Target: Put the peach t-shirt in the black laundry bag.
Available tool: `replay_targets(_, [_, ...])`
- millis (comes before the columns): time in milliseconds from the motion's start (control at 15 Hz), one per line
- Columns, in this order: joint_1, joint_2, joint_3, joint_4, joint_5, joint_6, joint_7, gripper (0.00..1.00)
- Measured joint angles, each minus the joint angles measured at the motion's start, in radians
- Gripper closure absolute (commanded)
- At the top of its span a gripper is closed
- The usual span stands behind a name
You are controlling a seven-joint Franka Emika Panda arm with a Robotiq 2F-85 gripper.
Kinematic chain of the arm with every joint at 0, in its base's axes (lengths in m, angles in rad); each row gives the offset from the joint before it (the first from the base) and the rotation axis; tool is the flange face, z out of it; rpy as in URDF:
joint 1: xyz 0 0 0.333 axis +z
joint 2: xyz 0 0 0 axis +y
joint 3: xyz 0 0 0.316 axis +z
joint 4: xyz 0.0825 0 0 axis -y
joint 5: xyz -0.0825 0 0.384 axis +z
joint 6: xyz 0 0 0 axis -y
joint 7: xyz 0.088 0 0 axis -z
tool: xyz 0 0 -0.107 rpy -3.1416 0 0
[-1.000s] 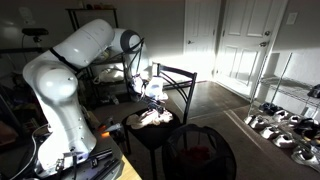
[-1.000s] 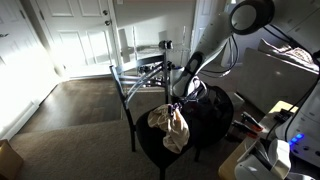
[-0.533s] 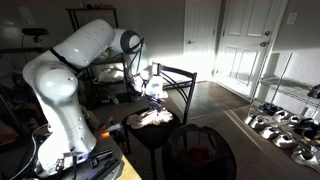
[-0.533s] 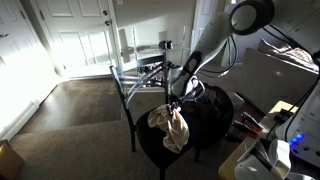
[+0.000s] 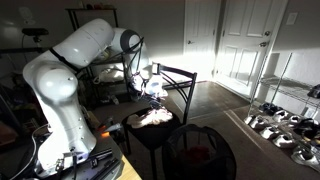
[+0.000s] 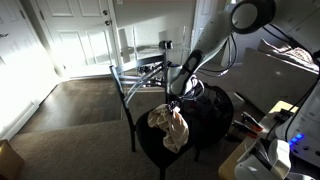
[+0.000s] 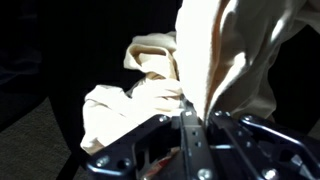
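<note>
Shifted slightly left since earlier frame, gripper (image 6: 172, 99) is clamped on t-shirt (image 6: 170, 127) fold; rest is heaped on chair (image 6: 149, 150), centre frame; laundry bag (image 6: 213, 115) is seen just right.

In the wrist view the peach t-shirt (image 7: 230, 60) runs off the top and right edges. The end effector (image 7: 187, 122) is cut by the bottom edge, and its grip is visible on the cloth. In an exterior view the black laundry bag (image 5: 200, 152) blends into darkness, its base cropped.
</note>
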Motion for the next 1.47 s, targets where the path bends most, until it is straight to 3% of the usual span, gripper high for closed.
replay_targets(333, [-0.049, -0.147, 0.043, -0.145, -0.039, 0.063, -0.146, 0.98])
replay_targets(933, [-0.072, -0.515, 0.031, -0.484, -0.073, 0.089, -0.164, 0.98])
replay_targets(1067, [-0.071, -0.56, 0.012, -0.53, -0.073, 0.114, -0.159, 0.98])
replay_targets(1267, [-0.064, -0.605, -0.035, -0.593, -0.073, 0.24, -0.123, 0.98])
replay_targets(1333, [-0.05, -0.616, -0.064, -0.61, -0.074, 0.286, -0.102, 0.98])
replay_targets(1467, [0.031, -0.628, -0.186, -0.634, -0.095, 0.349, -0.025, 0.98])
